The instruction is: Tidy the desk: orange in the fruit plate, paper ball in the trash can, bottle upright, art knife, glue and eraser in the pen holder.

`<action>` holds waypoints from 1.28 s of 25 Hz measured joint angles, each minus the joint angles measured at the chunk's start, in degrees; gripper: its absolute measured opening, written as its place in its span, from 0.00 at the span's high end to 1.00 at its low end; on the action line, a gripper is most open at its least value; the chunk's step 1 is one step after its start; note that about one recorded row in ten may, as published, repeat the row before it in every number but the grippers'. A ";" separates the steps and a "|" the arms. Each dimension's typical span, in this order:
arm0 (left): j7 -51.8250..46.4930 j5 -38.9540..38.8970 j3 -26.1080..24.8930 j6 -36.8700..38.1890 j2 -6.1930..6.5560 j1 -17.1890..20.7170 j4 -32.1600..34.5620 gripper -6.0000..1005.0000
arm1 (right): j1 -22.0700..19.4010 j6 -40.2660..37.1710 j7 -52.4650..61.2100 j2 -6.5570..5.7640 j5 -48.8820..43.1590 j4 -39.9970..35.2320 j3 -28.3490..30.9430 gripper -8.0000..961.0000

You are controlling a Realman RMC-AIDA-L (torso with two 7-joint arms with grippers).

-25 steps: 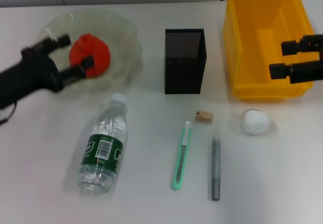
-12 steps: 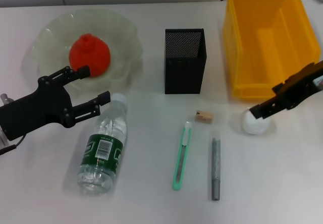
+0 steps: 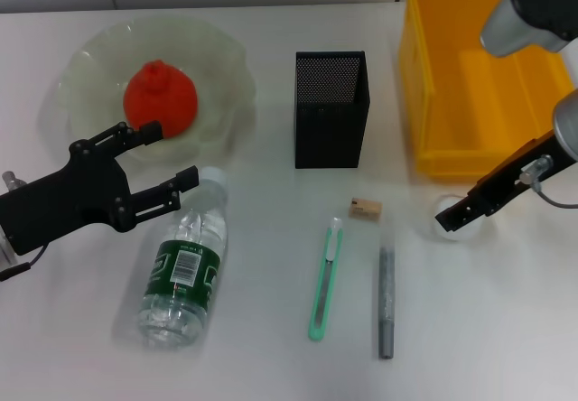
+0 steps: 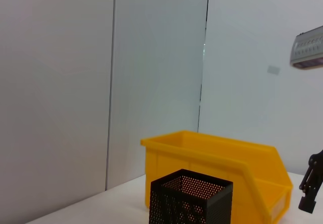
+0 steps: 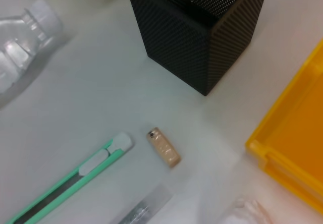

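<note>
The right end effector [image 3: 454, 214] is down low over the paper ball [image 3: 449, 227], just in front of the trash can [image 3: 433, 103]. Its dark tip covers most of the ball. Its fingers are apart, and I cannot tell if they grip the ball. In the right wrist view a bit of the crumpled white ball shows at the edge, next to the yellow bin's corner.

The left end effector [image 3: 167, 162] is wide and holds nothing. It hangs between the fruit plate [image 3: 90, 67] and the bottle [image 3: 185, 270]. One finger reaches over the plate's near rim and the other points at the bottle's cap.

The orange [image 3: 160, 98] sits in the fruit plate. The bottle lies on its side on the bench [image 3: 271, 356], with its cap toward the plate.

The pen holder [image 3: 330, 121] stands upright in the middle, between the plate and the trash can. In front of it lies the eraser [image 3: 366, 209]. Nearer still lie the art knife [image 3: 325, 279] and the glue [image 3: 386, 300], side by side but not touching.
</note>
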 joint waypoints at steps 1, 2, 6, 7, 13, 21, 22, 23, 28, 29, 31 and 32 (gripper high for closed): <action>0.00 0.00 0.00 0.00 0.00 0.00 0.00 0.20 | 0.08 0.38 0.01 -0.02 -0.05 0.39 -0.21 0.20; 0.01 0.07 0.00 -0.02 0.01 0.00 -0.02 0.20 | 0.31 1.70 0.04 -0.12 -0.10 1.62 -0.68 0.21; 0.03 0.13 0.00 -0.09 0.03 0.00 -0.04 0.20 | 0.81 3.05 0.16 -0.15 -0.85 3.23 -1.07 0.22; 0.03 0.13 0.00 -0.09 0.03 0.00 -0.04 0.20 | 0.96 3.42 0.18 -0.15 -1.32 3.73 -1.17 0.22; 0.04 0.09 0.00 -0.11 0.06 0.19 -0.04 0.20 | 1.79 6.62 0.23 -0.12 -1.92 7.70 -2.75 0.24; 0.04 0.04 0.01 0.05 0.05 0.25 -0.04 0.20 | 3.33 8.36 -0.04 -0.19 -1.88 11.89 -4.60 0.26; 0.04 0.02 0.00 0.06 0.05 0.29 -0.03 0.20 | 3.33 8.36 -0.04 -0.19 -1.88 11.89 -4.60 0.31; 0.04 0.02 0.00 0.06 0.05 0.30 -0.03 0.20 | 3.28 8.36 -0.04 -0.20 -1.85 11.49 -4.57 0.35; 0.04 0.00 -0.02 0.04 0.10 0.58 -0.03 0.20 | 1.96 6.45 0.00 -0.21 -1.67 6.17 -4.17 0.50; 0.04 0.00 -0.11 0.08 0.11 0.68 -0.03 0.20 | 1.23 4.38 0.06 -0.19 -1.46 2.36 -3.49 0.50; 0.04 -0.01 -0.22 0.15 0.12 0.79 -0.03 0.20 | 0.57 2.18 0.04 -0.10 -1.08 -2.22 -1.35 0.51; 0.04 -0.01 -0.22 0.15 0.12 0.79 -0.03 0.20 | 0.57 2.18 0.04 -0.10 -1.08 -2.22 -1.35 0.51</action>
